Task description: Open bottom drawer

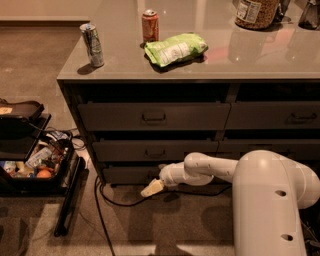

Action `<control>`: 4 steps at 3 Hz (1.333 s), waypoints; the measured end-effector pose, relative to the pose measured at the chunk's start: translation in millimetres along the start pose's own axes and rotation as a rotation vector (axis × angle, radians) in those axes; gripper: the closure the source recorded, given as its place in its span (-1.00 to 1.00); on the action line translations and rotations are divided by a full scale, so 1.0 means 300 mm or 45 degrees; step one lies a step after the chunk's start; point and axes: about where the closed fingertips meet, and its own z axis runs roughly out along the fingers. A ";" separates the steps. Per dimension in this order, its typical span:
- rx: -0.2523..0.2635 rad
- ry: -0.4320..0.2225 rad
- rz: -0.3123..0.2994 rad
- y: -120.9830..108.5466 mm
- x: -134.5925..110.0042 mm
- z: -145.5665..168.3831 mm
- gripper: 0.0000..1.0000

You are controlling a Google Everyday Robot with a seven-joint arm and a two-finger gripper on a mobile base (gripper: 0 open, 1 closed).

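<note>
The cream-tipped end effector hangs low, just in front of the slim dark grey-brown bottom drawer. The drawer's centre handle and right part are hidden behind the white arm. Far up and to the right of the end effector, a labelled jar on the grey bench is cut off by the top edge. To the left, a black open case runs past the left edge.
</note>
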 end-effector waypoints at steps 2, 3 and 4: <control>0.037 0.007 0.012 -0.024 0.019 0.083 -1.00; 0.065 0.014 0.051 -0.090 0.041 0.159 -1.00; 0.148 0.019 0.072 -0.132 0.052 0.222 -1.00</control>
